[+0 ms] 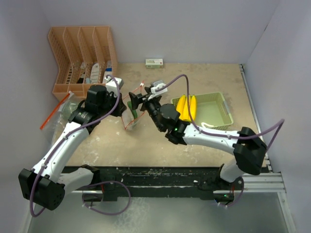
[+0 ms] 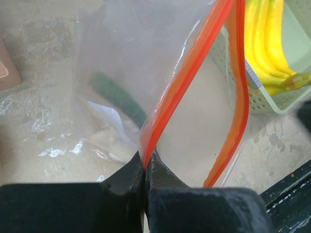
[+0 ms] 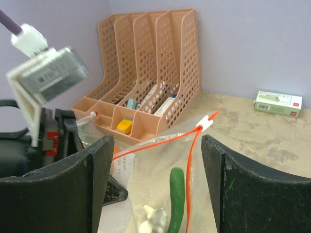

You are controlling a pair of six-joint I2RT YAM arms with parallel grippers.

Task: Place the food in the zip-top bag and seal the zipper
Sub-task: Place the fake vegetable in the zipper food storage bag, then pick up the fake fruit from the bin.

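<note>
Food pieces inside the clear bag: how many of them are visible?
2. A long green piece leans upright in the zip-top bag, and a small white bulb lies just left of it. More may be hidden below the frame.

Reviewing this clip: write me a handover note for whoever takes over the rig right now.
Left tool: shut on the orange zipper edge of the zip-top bag, holding its mouth open.
Right tool: open and empty, at the bag's mouth.
Done: green piece and white bulb are in the bag.
Left: bananas lie in the pale green tray; bag them, then seal the zipper.
</note>
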